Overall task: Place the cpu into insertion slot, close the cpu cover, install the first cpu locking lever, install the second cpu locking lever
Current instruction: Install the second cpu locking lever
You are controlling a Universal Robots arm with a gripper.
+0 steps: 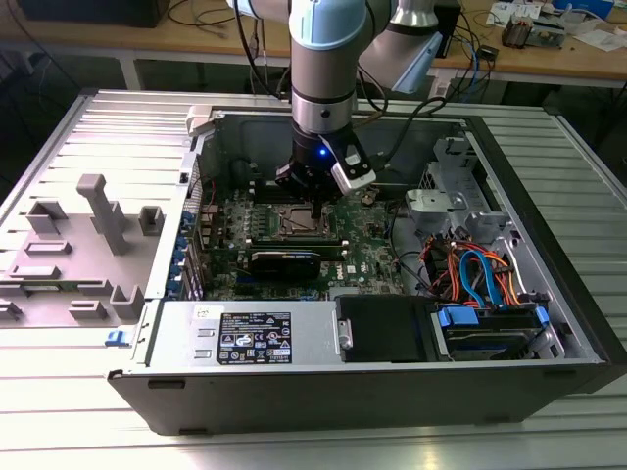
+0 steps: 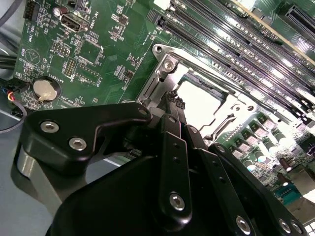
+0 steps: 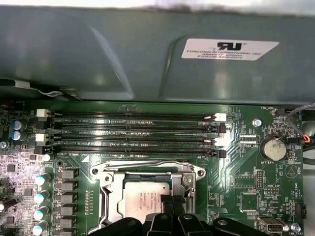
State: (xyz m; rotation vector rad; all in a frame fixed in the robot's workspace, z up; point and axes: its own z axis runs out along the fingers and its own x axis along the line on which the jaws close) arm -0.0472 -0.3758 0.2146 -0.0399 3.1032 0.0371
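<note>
The black metal gripper [image 3: 171,202] rests, jaws together, on the dull silver square cpu [image 3: 142,199]. The cpu lies within the thin silvery cpu cover [image 3: 147,169] on the green circuit board [image 3: 246,177].

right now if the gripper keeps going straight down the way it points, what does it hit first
Most likely the cpu, seated in the insertion slot: the gripper points at the chip's edge. Depth is unclear, so it may already touch.
</note>
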